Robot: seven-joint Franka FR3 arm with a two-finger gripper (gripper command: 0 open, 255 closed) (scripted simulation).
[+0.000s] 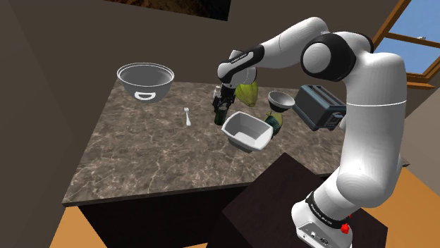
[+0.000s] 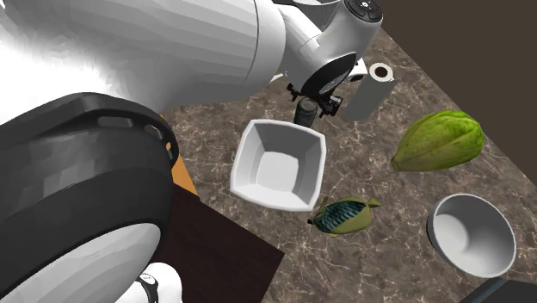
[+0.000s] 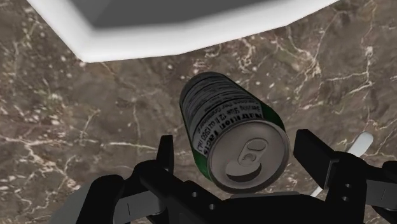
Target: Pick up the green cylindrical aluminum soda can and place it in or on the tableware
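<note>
The end effector (image 3: 238, 143) hung straight over the can (image 3: 222, 108), its two fingers spread wide and dropped to either side of the can's upper part. A sliver of desk (image 1: 141, 155) showed between each finger and the can wall, so it appeared to hold nothing yet. The can stood on the desk just beside the white bowl (image 1: 247, 132), on the side away from the stand. Its long axis ran upright, in line with the hand, tab end facing the wrist. The next move likely called for a plain squeeze across the can's width and then a short carry to the white bowl.

By count there was one arm, one can and three bowls. Besides the white bowl, these were a large grey bowl (image 1: 146, 79) well apart from it across the desk and a small bowl (image 2: 472, 234) near it. One fork (image 1: 187, 116) lay between the white bowl and the grey one.
</note>
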